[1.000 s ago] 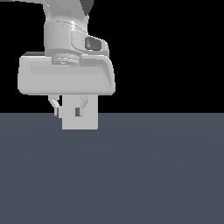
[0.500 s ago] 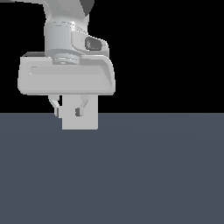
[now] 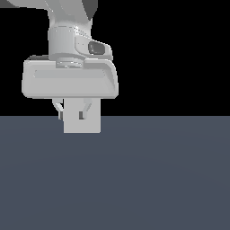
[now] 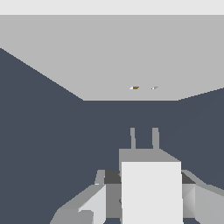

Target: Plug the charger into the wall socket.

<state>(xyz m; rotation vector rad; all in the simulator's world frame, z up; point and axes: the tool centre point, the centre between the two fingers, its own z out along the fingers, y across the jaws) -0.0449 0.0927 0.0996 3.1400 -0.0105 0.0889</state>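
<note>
In the wrist view the charger (image 4: 151,192), a small white block, sits between my gripper's (image 4: 146,190) fingers (image 4: 89,205), which are shut on its sides. Its two prong stubs (image 4: 132,138) point at the wall socket (image 4: 109,57), a flat white upright plate. The plate's two tiny holes (image 4: 135,88) line up roughly with the prongs. A stretch of dark floor still shows between the prong tips and the plate. In the exterior view the gripper (image 3: 72,112) hangs in front of the square socket plate (image 3: 90,126). There the charger cannot be told apart from the plate.
A flat dark blue-grey floor (image 3: 148,179) spreads under the gripper and around the plate (image 4: 39,144). Behind it the exterior view is black. Nothing else stands on the floor.
</note>
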